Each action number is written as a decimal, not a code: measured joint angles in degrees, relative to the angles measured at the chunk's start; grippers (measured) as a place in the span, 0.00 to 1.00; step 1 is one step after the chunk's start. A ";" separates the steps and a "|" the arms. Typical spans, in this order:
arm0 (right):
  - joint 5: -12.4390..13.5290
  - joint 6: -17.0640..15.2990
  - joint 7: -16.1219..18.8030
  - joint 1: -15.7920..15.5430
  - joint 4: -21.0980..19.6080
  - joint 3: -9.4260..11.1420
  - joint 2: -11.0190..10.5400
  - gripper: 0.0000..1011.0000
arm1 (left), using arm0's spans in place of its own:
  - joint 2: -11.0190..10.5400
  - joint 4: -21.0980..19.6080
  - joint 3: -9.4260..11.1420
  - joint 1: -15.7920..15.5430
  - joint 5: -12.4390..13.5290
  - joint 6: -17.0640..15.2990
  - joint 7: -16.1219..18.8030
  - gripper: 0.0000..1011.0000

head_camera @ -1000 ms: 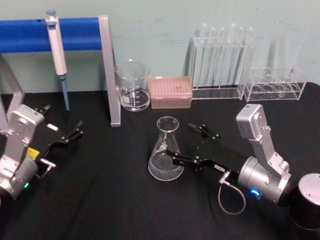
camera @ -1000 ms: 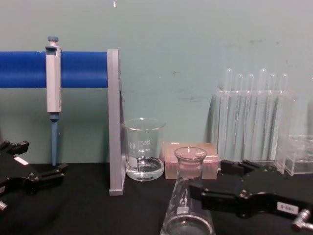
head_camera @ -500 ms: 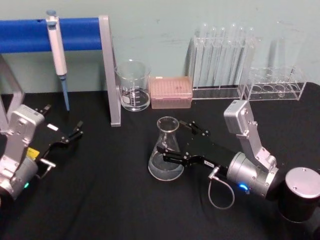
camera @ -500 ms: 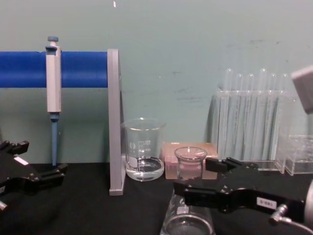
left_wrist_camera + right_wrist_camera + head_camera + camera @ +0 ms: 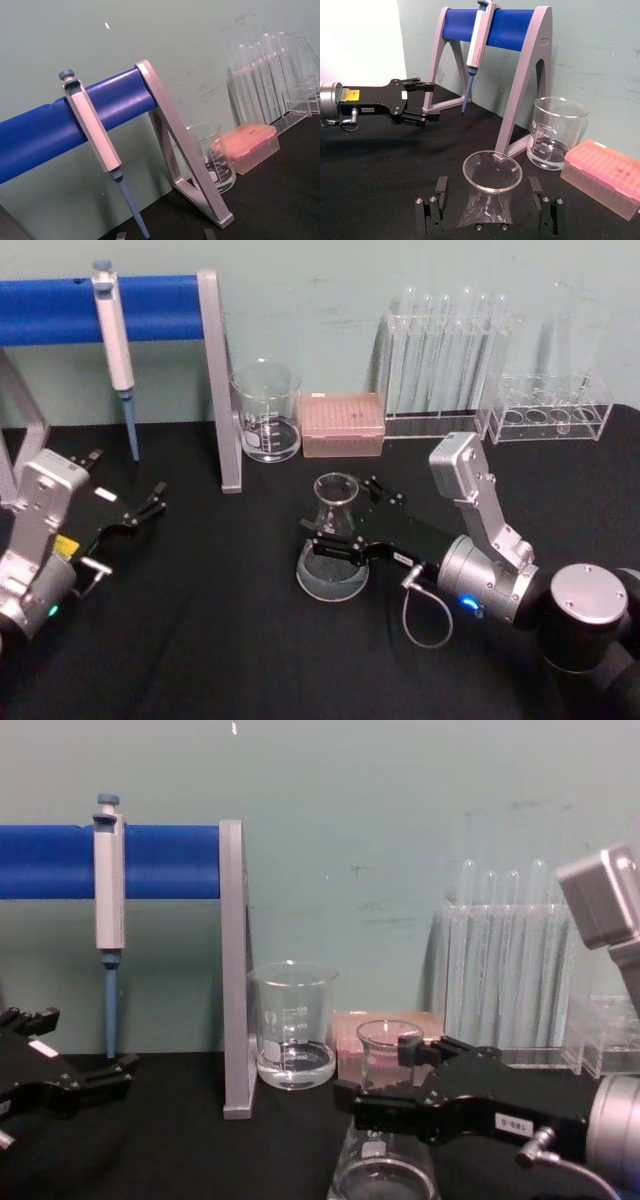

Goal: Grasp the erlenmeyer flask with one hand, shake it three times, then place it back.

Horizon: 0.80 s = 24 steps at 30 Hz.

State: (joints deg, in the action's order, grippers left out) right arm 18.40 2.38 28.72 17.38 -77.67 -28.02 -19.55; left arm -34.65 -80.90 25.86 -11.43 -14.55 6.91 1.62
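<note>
Across the table we see bare cloth from 4 to 8 o'clock of the flask, which stands upright at centre. Blue stand at 10, tube rack at 1. Right gripper straddles the neck, fingers apart with a gap each side. Left gripper rests spread at 9. Beaker at 11, tip box at 12. We cannot read the right gripper's white label.

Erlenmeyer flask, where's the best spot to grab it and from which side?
Probably the neck under the flared lip, coming level from the robot's right: the erlenmeyer flask stands upright, widening downward, and the open right end effector straddles that neck. The left end effector sits parked left.
</note>
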 joint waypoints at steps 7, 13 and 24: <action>-0.19 0.11 0.23 0.51 0.75 -0.14 0.53 0.99 | 0.00 0.00 0.00 0.00 0.00 0.00 0.00 0.99; -0.28 0.10 0.25 0.71 1.06 -0.16 0.78 0.99 | 0.00 0.00 0.00 0.00 0.00 0.00 0.00 0.99; -0.44 0.10 0.39 0.93 1.49 -0.18 1.02 0.99 | 0.00 0.00 0.00 0.00 0.00 0.00 0.00 0.99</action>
State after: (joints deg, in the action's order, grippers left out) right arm 17.96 2.48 29.11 18.32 -76.18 -28.20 -18.53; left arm -34.65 -80.90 25.86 -11.43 -14.55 6.91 1.62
